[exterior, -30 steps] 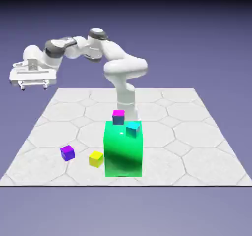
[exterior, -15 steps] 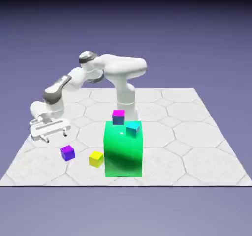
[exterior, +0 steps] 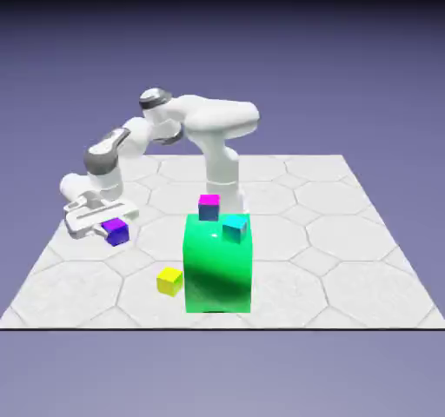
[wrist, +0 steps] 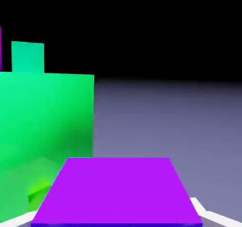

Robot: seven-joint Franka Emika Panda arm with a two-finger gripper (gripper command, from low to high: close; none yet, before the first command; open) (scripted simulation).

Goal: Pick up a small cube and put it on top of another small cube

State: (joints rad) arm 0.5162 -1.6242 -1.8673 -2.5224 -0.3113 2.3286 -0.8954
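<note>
Purple on top, the small cube (exterior: 116, 232) is sitting between your gripper's (exterior: 103, 224) fingers, which are gripping it near the tabletop's (exterior: 287, 276) left edge in the exterior view; the yellow cube (exterior: 169, 281) is resting toward the front edge; the green block (exterior: 218, 268) is standing beside it, carrying the pink-topped cube (exterior: 209, 208), then the cyan cube (exterior: 235, 228).

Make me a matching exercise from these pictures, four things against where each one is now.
1. purple cube
2. yellow cube
3. cyan cube
4. robot's base

A. on top of the green block
B. between the jaws
C. behind the green block
D. on the table, beside the green block

Pairs: 1-B, 2-D, 3-A, 4-C
</note>
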